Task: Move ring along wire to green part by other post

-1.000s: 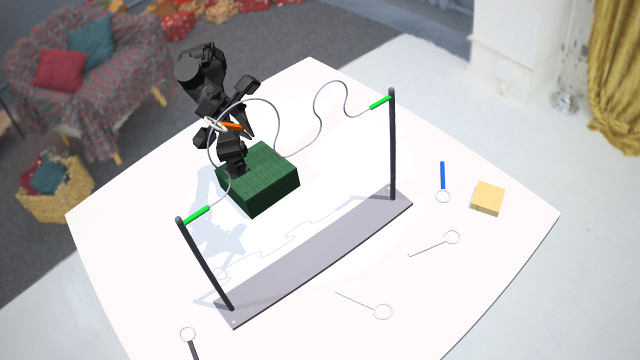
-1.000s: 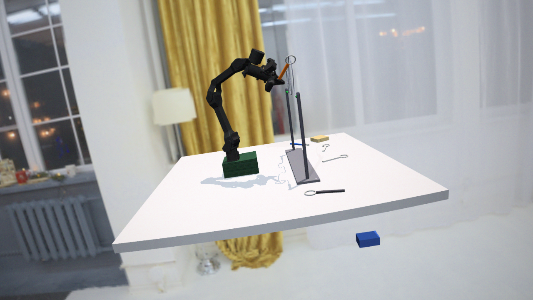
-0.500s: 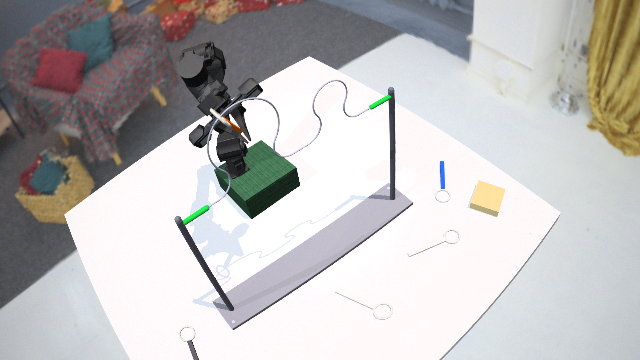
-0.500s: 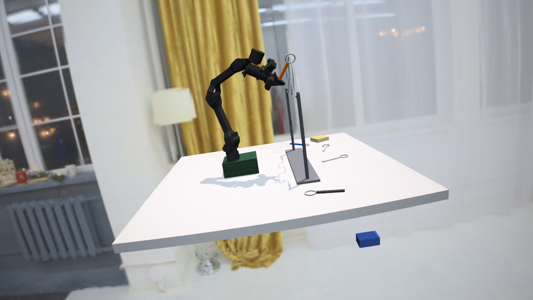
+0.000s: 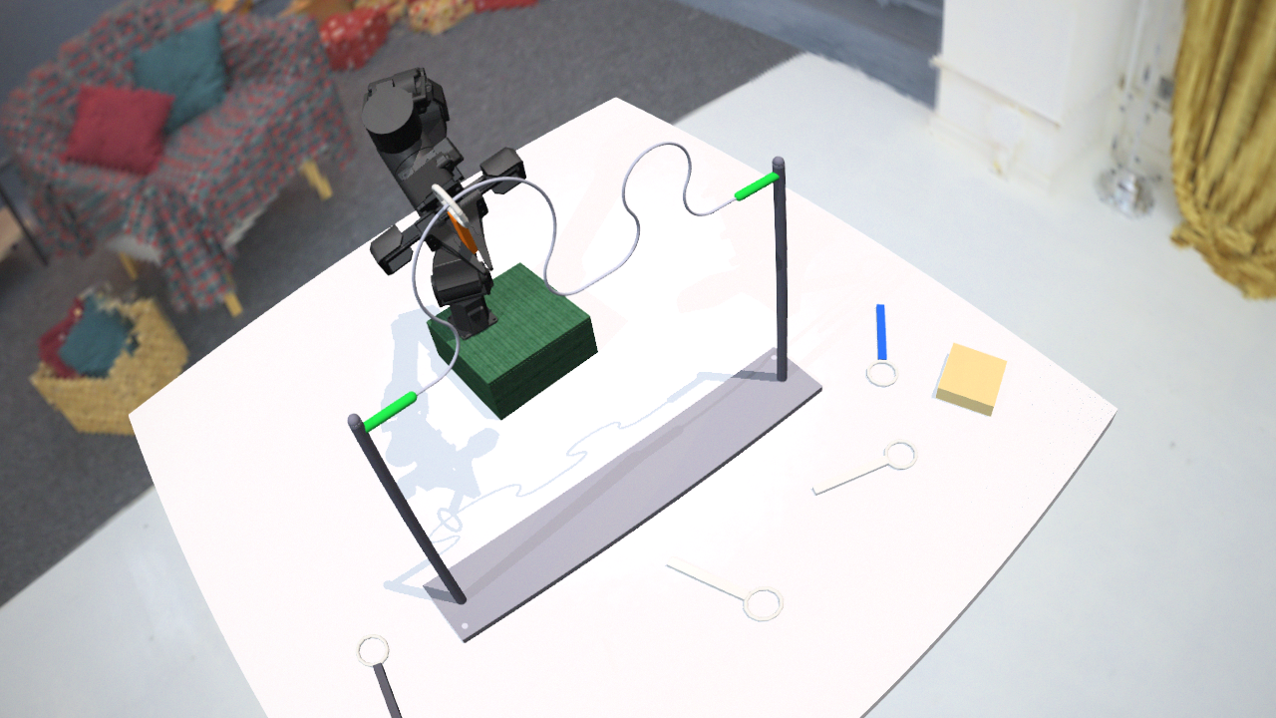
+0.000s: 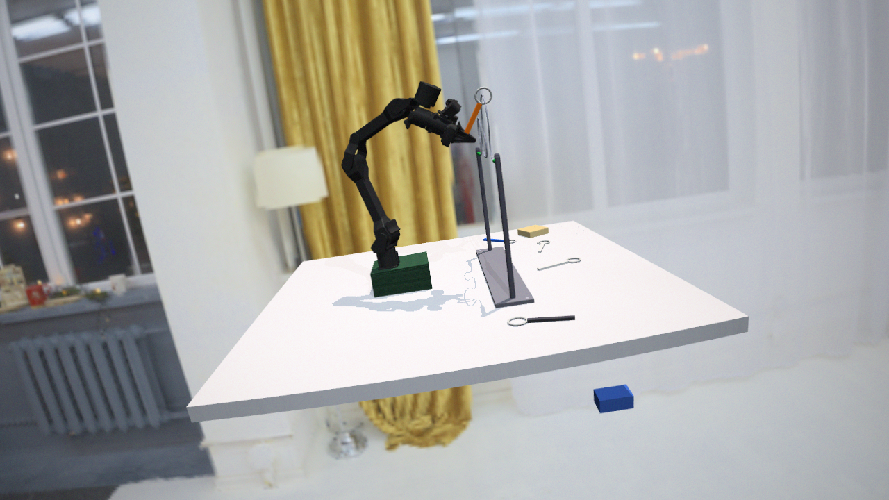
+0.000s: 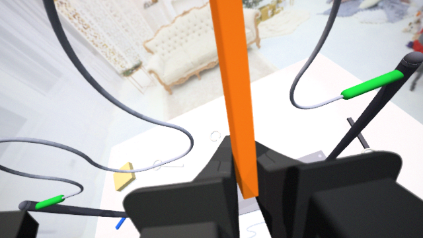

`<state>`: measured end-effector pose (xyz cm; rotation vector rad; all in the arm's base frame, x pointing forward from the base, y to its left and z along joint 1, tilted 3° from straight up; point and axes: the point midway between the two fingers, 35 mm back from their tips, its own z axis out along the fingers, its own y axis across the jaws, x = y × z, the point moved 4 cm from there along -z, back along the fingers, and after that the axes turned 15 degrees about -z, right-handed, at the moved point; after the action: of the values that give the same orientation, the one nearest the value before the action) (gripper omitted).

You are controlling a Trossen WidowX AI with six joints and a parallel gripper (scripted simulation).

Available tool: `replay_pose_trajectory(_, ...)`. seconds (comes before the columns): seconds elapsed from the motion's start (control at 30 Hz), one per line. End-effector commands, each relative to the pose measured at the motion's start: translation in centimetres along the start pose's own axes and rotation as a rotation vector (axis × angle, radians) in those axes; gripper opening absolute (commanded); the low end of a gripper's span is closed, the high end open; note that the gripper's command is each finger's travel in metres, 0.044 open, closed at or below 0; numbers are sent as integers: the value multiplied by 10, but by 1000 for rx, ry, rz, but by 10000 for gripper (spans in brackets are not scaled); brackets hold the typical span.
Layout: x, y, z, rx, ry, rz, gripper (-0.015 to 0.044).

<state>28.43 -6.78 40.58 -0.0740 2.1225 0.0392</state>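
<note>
My gripper [image 5: 484, 257] [image 6: 470, 137] [image 7: 234, 139] is shut on the orange handle [image 5: 463, 233] [image 6: 474, 118] [image 7: 234, 82]. The handle slopes up from the fingers to the pale ring [image 5: 444, 198], which is out of frame in the wrist view. The ring is around the grey wire [image 5: 567, 293] [image 7: 192, 142] at the upper left of its big loop; the exterior view shows the loop's top inside the ring. Whether they touch is too small to tell. One green part [image 5: 391, 410] [image 7: 371, 85] is by the near post [image 5: 406, 513] [image 6: 504, 230], the other [image 5: 757, 186] [image 7: 49, 201] by the far post [image 5: 782, 285].
The grey base [image 5: 615, 500] holds both posts. The arm stands on a green block [image 5: 535, 321] [image 6: 403, 276]. Beyond the base lie a blue-handled ring tool [image 5: 881, 332], two pale ones [image 5: 851, 478] [image 5: 709, 575] and a yellow block [image 5: 970, 375]. A black-handled one [image 6: 550, 319] lies near the near post.
</note>
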Motion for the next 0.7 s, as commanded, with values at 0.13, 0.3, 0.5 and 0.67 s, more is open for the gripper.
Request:
replay_pose_trajectory(0.13, 1, -1, -1, 54, -3, -87, -150)
replay_pose_trajectory(0.3, 2, -2, -1, 86, -3, -141, -150)
replay_pose_trajectory(0.5, 2, -4, -1, 124, -2, -205, -150)
replay_pose_trajectory(0.67, 2, -5, 0, 156, -1, -258, -150)
